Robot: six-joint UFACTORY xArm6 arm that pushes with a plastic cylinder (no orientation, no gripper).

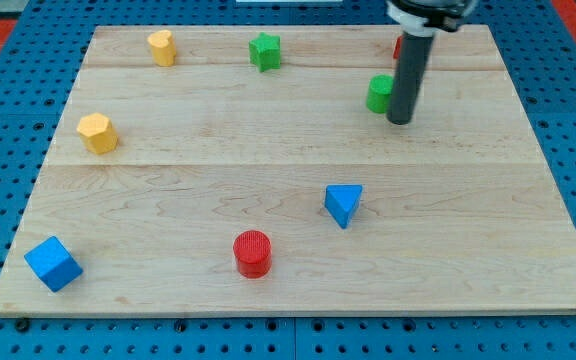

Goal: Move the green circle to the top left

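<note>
The green circle (378, 93) sits on the wooden board (298, 270) at the view's upper right, partly hidden by my rod. My tip (399, 121) rests just right of it and slightly below, touching or nearly touching its right side. The board's top left corner lies far across the view, with a yellow block (162, 47) near it.
A green star-shaped block (264, 51) sits at top centre. A red block (397, 46) peeks out behind the rod. A yellow hexagon (97, 132) is at left, a blue cube (53, 263) at bottom left, a red cylinder (252, 253) at bottom centre, and a blue triangle (343, 204) right of centre.
</note>
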